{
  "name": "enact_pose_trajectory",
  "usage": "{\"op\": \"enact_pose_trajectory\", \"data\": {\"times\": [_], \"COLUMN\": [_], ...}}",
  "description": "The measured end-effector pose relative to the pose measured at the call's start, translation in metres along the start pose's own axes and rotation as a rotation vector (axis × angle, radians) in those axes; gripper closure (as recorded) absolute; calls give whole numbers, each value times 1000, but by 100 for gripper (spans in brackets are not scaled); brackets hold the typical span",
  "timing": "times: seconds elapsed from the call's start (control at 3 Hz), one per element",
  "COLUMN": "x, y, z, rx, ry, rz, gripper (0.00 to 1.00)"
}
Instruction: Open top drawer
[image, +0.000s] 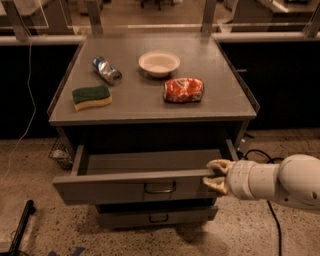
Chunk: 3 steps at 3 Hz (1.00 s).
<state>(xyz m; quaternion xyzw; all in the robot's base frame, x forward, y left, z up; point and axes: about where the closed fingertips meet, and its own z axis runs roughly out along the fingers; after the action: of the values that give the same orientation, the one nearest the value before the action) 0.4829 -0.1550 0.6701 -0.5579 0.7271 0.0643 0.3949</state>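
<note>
The top drawer (115, 186) is the widest grey drawer, just under the cabinet top. It stands pulled out part way, and its shallow grey tray (150, 161) shows, with nothing in it. Its small bracket handle (160, 188) is at the middle of the front. My gripper (215, 175) comes in from the right on a white arm. It is at the right end of the drawer front, touching its top edge, well right of the handle.
On the cabinet top (135, 107) lie a green sponge (91, 97), a crushed silver can (106, 70), a white bowl (159, 63) and a crushed red soda can (183, 90). A narrower lower drawer (155, 216) is shut. A black cable (272, 220) lies on the floor at the right.
</note>
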Motion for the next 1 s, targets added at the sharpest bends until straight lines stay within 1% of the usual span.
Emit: {"op": "enact_pose_trajectory", "data": {"times": [0.33, 0.67, 1.0], "x": [-2, 5, -24], "y": [2, 34, 80], "z": [-5, -32, -57], "rx": [1, 10, -35], "ry": [-1, -18, -127], "rz": [3, 51, 32], "gripper": [100, 100, 100]}}
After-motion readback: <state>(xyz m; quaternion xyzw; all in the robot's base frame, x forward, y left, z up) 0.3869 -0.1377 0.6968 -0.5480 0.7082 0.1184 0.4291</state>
